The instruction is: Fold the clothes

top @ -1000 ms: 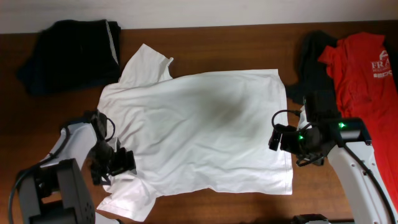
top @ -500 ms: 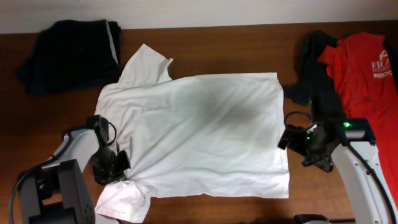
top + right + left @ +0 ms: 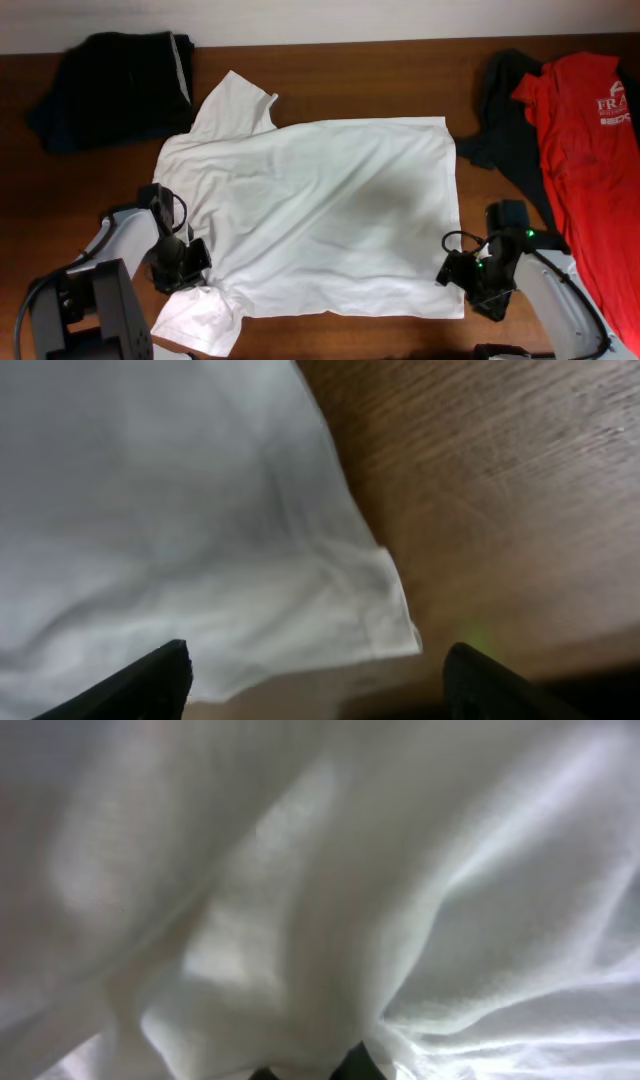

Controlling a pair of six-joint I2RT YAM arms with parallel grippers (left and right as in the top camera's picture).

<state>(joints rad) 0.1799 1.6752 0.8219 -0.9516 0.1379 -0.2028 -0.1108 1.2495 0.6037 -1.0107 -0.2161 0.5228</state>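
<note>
You find the white T-shirt point(image 3: 320, 215) spread flat at the centre of the table point(image 3: 350, 65), sleeves to the left, hem to the right; the right gripper point(image 3: 455, 272) sits at the lower hem corner point(image 3: 385, 610), its fingers point(image 3: 150, 680) spread wide on either side of that corner; the left gripper point(image 3: 190, 262) sits by the lower sleeve point(image 3: 200, 320); fabric fills its camera, so you cannot tell whether it grips.

Dark brown wood-grain table point(image 3: 350, 80); pale wall strip point(image 3: 320, 20) along far edge; even, soft light
</note>
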